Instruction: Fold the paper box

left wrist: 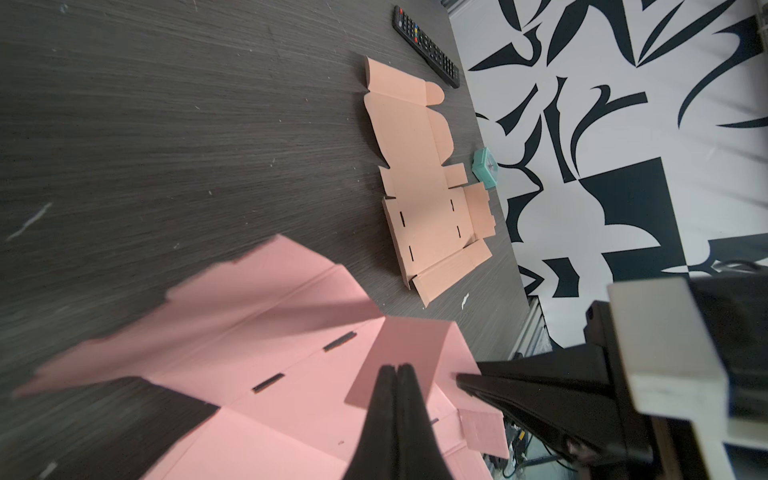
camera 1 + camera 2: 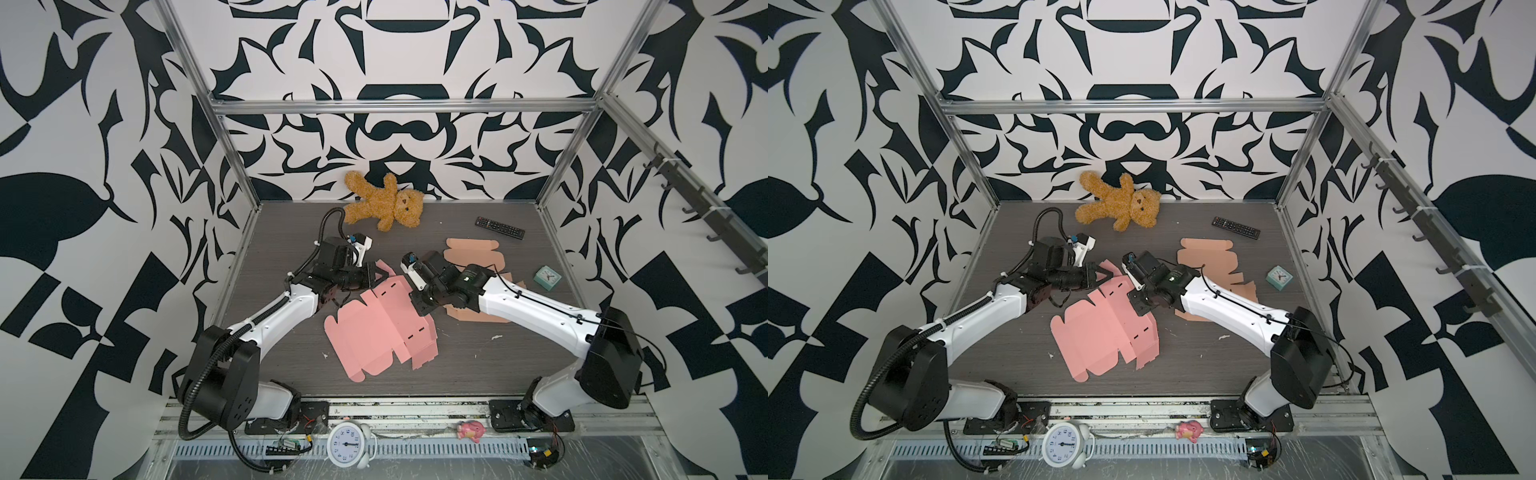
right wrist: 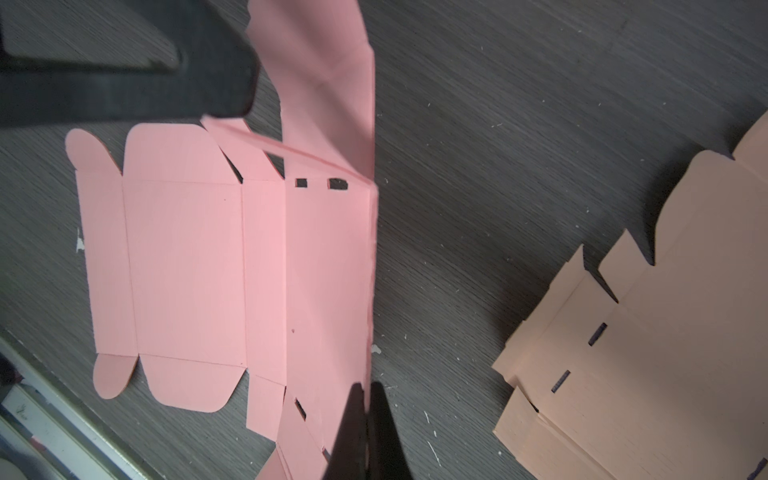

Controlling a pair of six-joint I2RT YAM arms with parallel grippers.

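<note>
The pink paper box [image 2: 370, 332] lies unassembled near the middle of the table [image 2: 282, 353], between the two arms. Most of the sheet is flat. Its lid panels point to the near left.

The left arm [image 2: 286, 307] reaches in from the near left. The left jaws are closed, tip against tip, at the far corner of the sheet. In the left wrist view they rest against a raised flap [image 1: 407, 349] that faces the camera. No paper shows between them.

The right arm [image 2: 536, 307] reaches in from the near right. The right jaws are closed on the sheet's right side. In the right wrist view the upturned edge [image 3: 371, 270] runs straight into the slit between them, so they grip the paper there. In both top views the wrist hides the tips.

A second flat blank, tan [image 2: 473, 249], lies to the right, partly under the right arm. A teddy bear [image 2: 386, 201] lies at the far edge and a remote control [image 2: 500, 227] at the far right. A small teal clock [image 2: 547, 277] stands at the right edge. Off the table, a white alarm clock [image 2: 344, 444] and a pink toy [image 2: 470, 430] sit on the near rail.
</note>
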